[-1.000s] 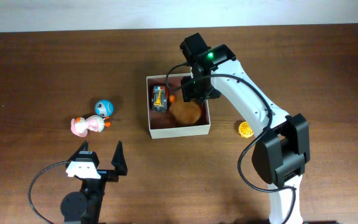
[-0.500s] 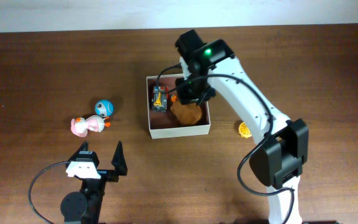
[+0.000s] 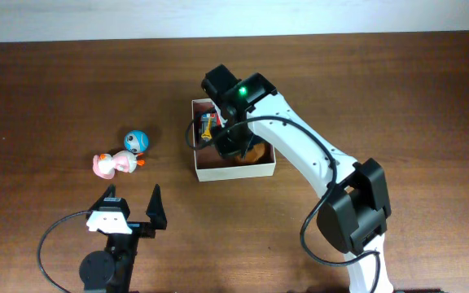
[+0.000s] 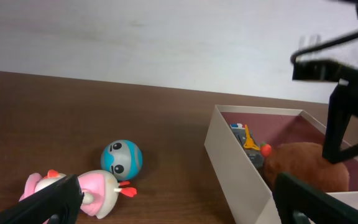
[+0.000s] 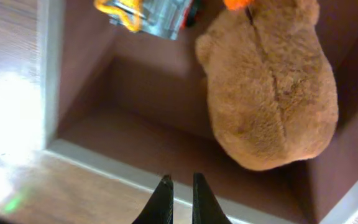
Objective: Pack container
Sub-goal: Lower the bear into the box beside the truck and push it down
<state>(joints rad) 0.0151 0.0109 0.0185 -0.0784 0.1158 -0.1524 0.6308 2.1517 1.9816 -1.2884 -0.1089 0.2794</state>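
Observation:
The container [image 3: 234, 172] is a shallow white box with a pink-brown inside [image 5: 154, 137], standing mid-table. In it lie a brown plush toy [image 5: 272, 93] and a small grey and yellow toy car [image 5: 148, 15]. My right gripper [image 5: 182, 186] hangs over the box's white wall, shut with nothing between its fingers; its arm [image 3: 243, 94] covers much of the box from above. A blue ball-shaped toy [image 3: 137, 142] and a pink duck toy [image 3: 112, 163] lie left of the box. My left gripper [image 3: 133, 207] rests open near the front edge, just short of the duck [image 4: 98, 190].
The left wrist view shows the container's near wall [image 4: 235, 168] to the right, with the plush [image 4: 303, 165] and the car [image 4: 247, 140] inside, and the blue toy [image 4: 122, 158] on bare wood to its left. The right arm's white links [image 3: 316, 159] slant over the table right of the box.
My right gripper has swung left across the box and its jaws have closed empty. The plush stays in the box. The left arm has not moved.

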